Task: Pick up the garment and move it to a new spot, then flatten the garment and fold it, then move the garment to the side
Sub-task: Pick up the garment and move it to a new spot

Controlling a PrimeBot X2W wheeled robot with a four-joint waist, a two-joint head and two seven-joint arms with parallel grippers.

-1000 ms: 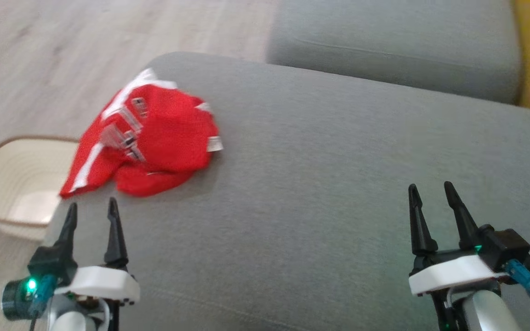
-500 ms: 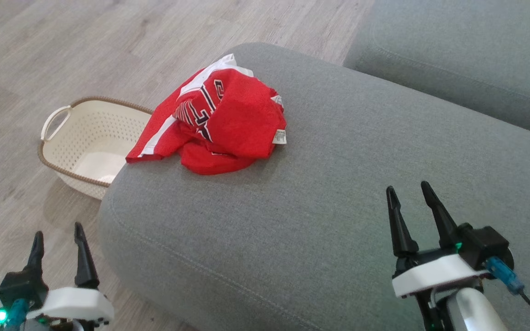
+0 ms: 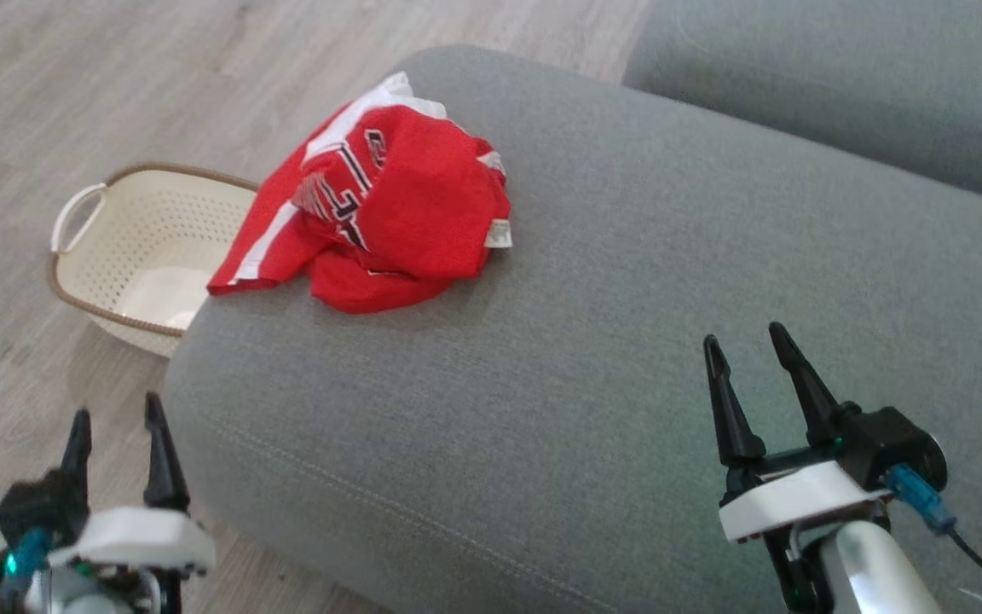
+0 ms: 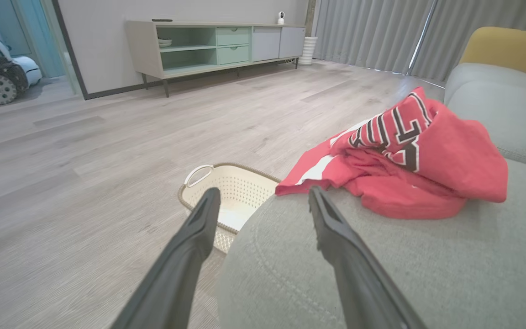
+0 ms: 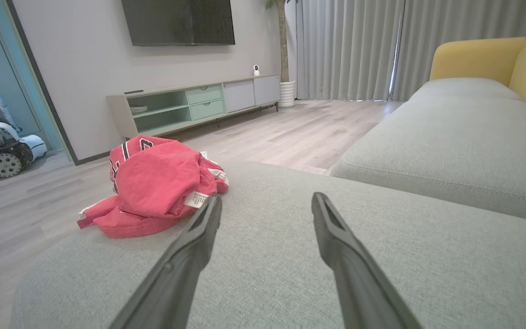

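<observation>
Left gripper [image 3: 116, 408] and right gripper [image 3: 744, 334] spread wide, empty, well short of crumpled red garment [image 3: 406, 213] on sofa cushion [image 3: 585, 358]; head view just swung, pickup unstarted.

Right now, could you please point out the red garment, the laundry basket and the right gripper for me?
red garment [image 3: 431, 205]: head view, plain red fabric in the middle of the heap.
laundry basket [image 3: 141, 234]: head view, perforated inner wall.
right gripper [image 3: 743, 333]: head view, midway between its fingertips.
</observation>
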